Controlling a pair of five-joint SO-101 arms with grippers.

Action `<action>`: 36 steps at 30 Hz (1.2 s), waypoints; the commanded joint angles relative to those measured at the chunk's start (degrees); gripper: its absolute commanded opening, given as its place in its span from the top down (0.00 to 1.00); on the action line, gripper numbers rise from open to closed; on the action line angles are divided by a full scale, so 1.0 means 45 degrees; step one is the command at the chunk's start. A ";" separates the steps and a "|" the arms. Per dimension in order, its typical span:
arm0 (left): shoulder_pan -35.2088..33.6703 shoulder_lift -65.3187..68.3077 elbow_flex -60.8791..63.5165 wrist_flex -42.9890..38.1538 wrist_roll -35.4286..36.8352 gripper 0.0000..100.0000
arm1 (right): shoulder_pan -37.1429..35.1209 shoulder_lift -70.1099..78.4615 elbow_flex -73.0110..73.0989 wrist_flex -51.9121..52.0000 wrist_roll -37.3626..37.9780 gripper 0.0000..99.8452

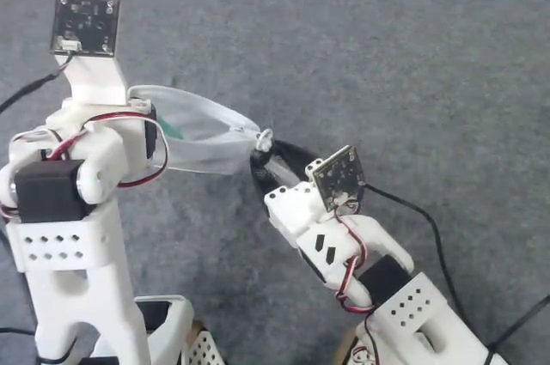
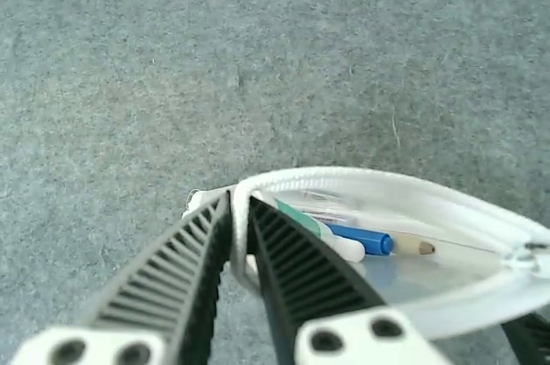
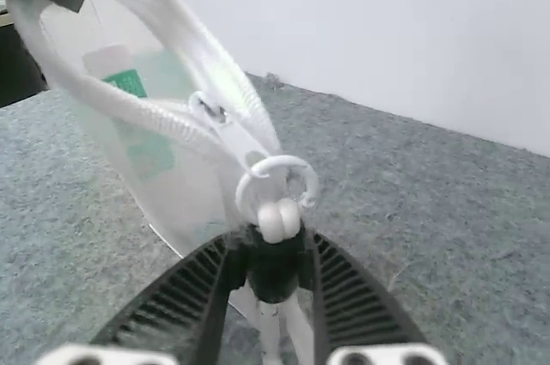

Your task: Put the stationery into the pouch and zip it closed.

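Evidently the pouch point(image 1: 202, 137) is held stretched between the two arms, seemingly lifted off the counter point(image 1: 412, 82), so the zip has tension to run against. The left tool point(image 2: 239, 206) is closed tight, pinching the pouch's rim at one end. The right tool point(image 3: 273, 249) is clamped on the zip pull point(image 3: 279, 219) at the other. The stationery point(image 2: 361, 240) lies inside, and the mouth gapes unzipped.

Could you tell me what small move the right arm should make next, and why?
Probably draw the pull toward the left gripper to start closing. The pouch gapes open with pens inside, the left gripper is shut on one end of it, and the right gripper is shut on the pull at the other.
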 commanded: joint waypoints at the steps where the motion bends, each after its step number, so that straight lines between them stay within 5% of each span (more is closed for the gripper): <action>1: 0.0117 0.0547 0.0576 -0.0156 0.0176 0.99 | -0.0147 -0.0440 -0.0156 -0.0518 0.0664 0.98; 10: 0.0117 0.0547 0.0576 -0.0156 0.0176 0.99 | -0.0186 -0.0498 -0.0195 -0.0147 0.1172 0.99; 29: 0.0293 0.0547 0.0400 -0.0586 -0.0254 0.99 | -0.1084 -0.5363 -0.0606 0.5753 0.6037 0.99; 36: 0.2286 0.0547 0.0010 -0.0527 -0.1328 0.95 | -0.2393 -0.7101 -0.0645 0.7707 0.7013 0.99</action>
